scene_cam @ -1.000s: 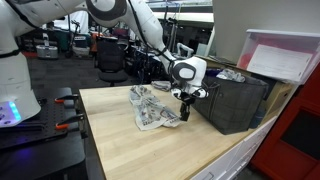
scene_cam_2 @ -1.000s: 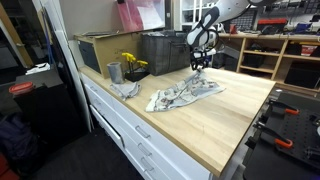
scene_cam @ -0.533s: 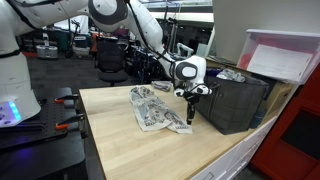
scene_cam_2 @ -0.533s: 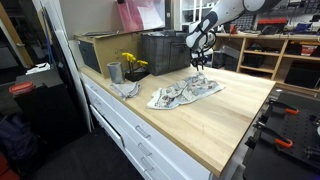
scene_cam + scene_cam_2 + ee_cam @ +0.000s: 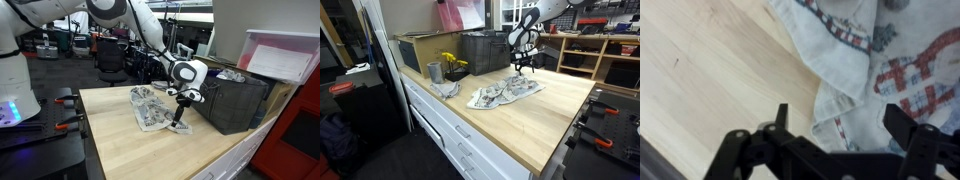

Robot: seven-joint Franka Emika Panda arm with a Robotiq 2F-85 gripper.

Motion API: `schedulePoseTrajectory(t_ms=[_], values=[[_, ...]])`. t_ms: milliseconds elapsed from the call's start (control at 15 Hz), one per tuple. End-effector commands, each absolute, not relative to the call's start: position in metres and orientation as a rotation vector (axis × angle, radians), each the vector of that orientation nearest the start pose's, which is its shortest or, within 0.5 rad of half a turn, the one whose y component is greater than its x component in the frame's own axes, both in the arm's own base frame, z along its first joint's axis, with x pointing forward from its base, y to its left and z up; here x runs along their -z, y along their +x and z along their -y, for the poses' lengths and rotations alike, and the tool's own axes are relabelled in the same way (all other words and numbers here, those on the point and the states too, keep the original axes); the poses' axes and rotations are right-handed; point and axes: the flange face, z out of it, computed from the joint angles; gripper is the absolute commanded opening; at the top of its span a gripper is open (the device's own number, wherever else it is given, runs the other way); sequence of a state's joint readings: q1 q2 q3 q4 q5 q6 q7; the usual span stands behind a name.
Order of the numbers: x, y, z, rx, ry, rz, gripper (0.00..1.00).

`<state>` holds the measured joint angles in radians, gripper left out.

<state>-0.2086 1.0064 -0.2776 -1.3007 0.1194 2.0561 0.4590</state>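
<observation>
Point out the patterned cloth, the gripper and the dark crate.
patterned cloth (image 5: 148,110): exterior view, its middle.
gripper (image 5: 837,125): wrist view, between the fingertips.
dark crate (image 5: 232,108): exterior view, its near wall.

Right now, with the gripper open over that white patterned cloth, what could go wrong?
The open gripper hangs over the edge of the white patterned cloth; a finger could snag a fold and drag it. The dark plastic crate stands close by, so a sideways swing might bump it.
</observation>
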Motion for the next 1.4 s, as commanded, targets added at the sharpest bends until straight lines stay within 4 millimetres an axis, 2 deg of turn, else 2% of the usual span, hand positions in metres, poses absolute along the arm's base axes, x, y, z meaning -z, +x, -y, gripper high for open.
schedulePoseTrajectory(t_ms=[0, 133, 267, 667, 1000, 1067, 1133, 1333], values=[[-0.152, 0.625, 0.283, -0.446, -2.766, -1.346, 1.00], [-0.154, 0.613, 0.283, -0.442, -2.701, -1.263, 1.00], [-0.147, 0.597, 0.286, -0.447, -2.661, -1.194, 1.00], [-0.111, 0.536, 0.294, -0.573, -2.610, -1.110, 1.00], [-0.087, 0.519, 0.289, -0.643, -2.565, -1.121, 1.00], [-0.083, 0.519, 0.288, -0.645, -2.554, -1.130, 0.75], [-0.081, 0.519, 0.286, -0.652, -2.539, -1.140, 0.74], [-0.082, 0.521, 0.285, -0.648, -2.523, -1.144, 0.52]])
